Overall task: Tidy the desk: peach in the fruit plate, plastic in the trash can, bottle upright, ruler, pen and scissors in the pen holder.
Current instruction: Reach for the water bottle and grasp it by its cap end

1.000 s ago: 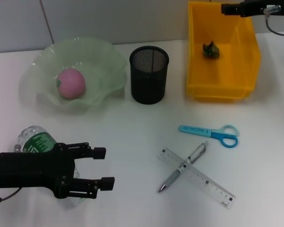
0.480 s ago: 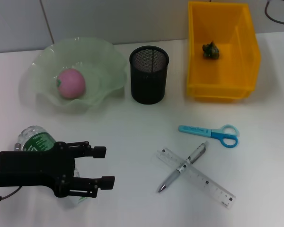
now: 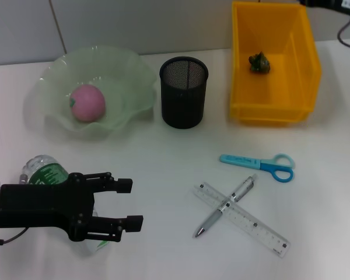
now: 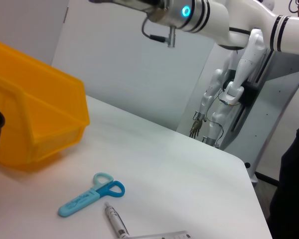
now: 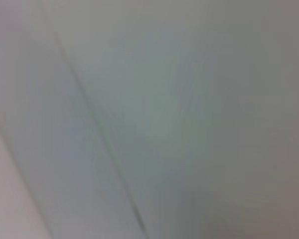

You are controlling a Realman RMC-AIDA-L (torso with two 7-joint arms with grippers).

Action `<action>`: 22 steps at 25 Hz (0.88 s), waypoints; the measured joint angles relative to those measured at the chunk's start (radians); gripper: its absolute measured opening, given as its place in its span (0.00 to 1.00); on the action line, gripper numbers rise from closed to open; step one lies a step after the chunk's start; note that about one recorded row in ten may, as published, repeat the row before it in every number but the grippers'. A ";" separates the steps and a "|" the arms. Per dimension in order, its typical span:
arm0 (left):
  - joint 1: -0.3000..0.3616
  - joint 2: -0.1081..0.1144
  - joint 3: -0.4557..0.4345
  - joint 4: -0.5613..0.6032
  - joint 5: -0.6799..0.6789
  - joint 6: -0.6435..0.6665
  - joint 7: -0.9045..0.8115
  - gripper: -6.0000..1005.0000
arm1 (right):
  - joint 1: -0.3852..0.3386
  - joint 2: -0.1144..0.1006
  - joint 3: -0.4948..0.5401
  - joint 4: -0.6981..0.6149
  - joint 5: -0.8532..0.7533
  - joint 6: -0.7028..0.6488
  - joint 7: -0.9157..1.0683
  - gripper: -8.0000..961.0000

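Holding the crumpled plastic (image 3: 259,62), the yellow trash can (image 3: 274,111) stands beside the mesh pen holder (image 3: 183,92); the peach (image 3: 87,102) lies in the fruit plate (image 3: 58,70). Left gripper (image 3: 131,204), fingers spread, hovers over the lying bottle (image 3: 45,173). Scissors (image 3: 258,164), ruler (image 3: 262,230) and pen (image 3: 224,206) lie on the desk

I see a white bench (image 3: 163,157). The fruit plate (image 3: 128,70) is pale translucent green, and the peach (image 3: 87,102) in it is pink with a small green spot. The pen holder (image 3: 184,92) is black mesh. The trash can (image 3: 300,70) is bright yellow, with a dark green scrap (image 3: 259,62) inside. The scissors (image 3: 258,164) are light blue, the ruler (image 3: 251,224) clear with black marks, the pen (image 3: 224,206) silver-grey. The bottle (image 3: 44,172) has a green label with white print. My left pincer (image 3: 128,204) is black.
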 joint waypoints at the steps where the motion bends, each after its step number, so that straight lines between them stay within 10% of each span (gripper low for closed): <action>1: 0.000 0.000 0.000 0.000 0.000 0.000 0.000 0.81 | -0.001 -0.008 0.002 0.015 0.000 -0.025 -0.006 0.77; 8: -0.004 0.000 0.000 0.000 0.000 0.002 -0.002 0.81 | -0.026 -0.043 0.003 0.062 -0.040 -0.185 -0.036 0.77; 22: -0.004 -0.001 0.000 0.000 0.000 0.002 -0.001 0.81 | -0.010 -0.044 -0.007 0.043 -0.293 -0.360 -0.079 0.77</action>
